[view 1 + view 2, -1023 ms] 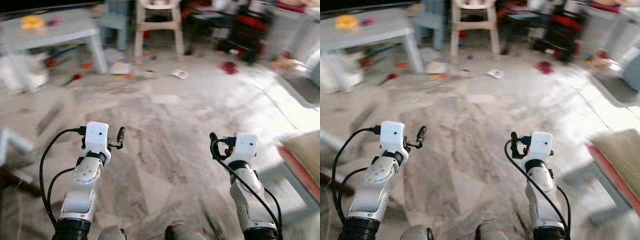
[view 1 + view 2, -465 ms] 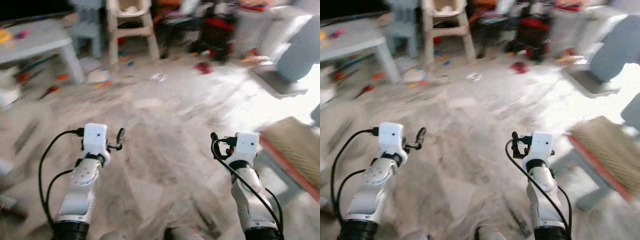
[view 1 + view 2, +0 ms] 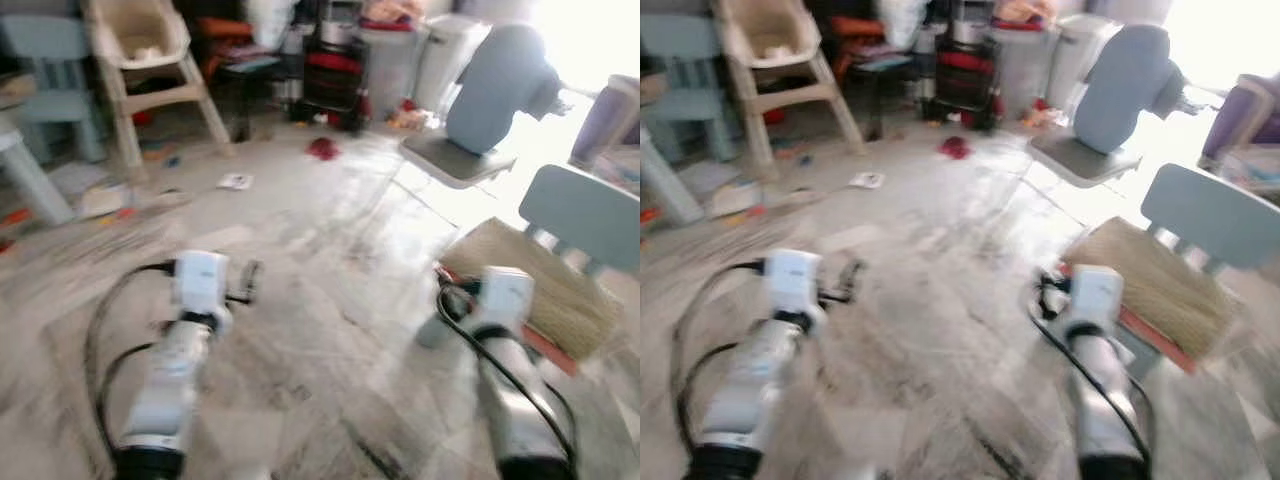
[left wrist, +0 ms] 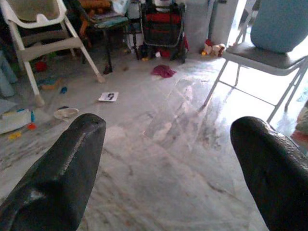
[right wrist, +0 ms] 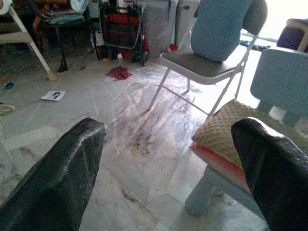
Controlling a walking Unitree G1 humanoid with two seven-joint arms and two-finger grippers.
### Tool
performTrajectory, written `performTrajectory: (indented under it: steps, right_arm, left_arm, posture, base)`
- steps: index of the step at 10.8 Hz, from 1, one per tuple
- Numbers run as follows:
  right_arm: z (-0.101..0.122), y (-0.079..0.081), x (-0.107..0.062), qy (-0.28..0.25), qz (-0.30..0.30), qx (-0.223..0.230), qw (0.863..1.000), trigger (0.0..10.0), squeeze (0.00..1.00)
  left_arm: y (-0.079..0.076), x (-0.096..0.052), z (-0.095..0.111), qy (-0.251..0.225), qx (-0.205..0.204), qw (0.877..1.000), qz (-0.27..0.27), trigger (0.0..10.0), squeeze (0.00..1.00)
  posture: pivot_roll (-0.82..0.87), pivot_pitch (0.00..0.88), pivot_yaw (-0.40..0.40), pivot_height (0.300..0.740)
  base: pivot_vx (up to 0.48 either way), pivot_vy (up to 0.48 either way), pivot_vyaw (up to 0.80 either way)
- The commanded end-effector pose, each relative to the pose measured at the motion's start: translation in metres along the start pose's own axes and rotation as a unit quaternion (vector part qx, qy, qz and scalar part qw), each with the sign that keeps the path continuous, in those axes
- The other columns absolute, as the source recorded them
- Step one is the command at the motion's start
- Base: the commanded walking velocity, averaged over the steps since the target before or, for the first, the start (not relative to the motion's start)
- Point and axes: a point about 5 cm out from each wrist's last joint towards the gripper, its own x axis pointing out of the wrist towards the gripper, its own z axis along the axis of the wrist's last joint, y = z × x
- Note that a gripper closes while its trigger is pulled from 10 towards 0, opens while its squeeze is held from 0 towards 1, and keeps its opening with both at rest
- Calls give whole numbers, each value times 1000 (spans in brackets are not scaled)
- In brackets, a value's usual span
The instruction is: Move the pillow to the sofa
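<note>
Step in hand: approach, nothing grasped yet. Pillow lies on seat of small blue chair, right of robot, reaching seat's front edge. Left gripper and right gripper both spread wide, empty, above marble floor. Next move likely calls for turning toward chair, closing in, lowering right gripper to pillow's near edge.

**View swings right, pillow comes in**

The camera has turned: the grey table has slid off the left edge, and the tan pillow on its small blue chair now sits just beside the right arm.
</note>
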Motion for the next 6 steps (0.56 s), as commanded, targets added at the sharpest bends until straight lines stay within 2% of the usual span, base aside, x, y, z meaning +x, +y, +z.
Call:
performTrajectory:
  steps: [1, 3, 6]
  right_arm:
    - [1, -7, 0, -2, -11, -6, 1000, 10000, 0]
    - [0, -8, -1, 0, -13, -5, 1000, 10000, 0]
    - [1, -8, 2, -1, -15, -6, 1000, 10000, 0]
  left_arm:
    - [-5, 1, 4, -6, -3, 1000, -11, 10000, 0]
    - [-5, 1, 3, -2, -5, 1000, -12, 10000, 0]
    - [-6, 3, 3, -2, -7, 1000, -14, 10000, 0]
  posture:
    - [5, 0, -39, 740]
    - [5, 0, -41, 740]
    - [1, 0, -41, 740]
  base:
    - [345, 0, -769]
    - [326, 0, -769]
    - [305, 262, -769]
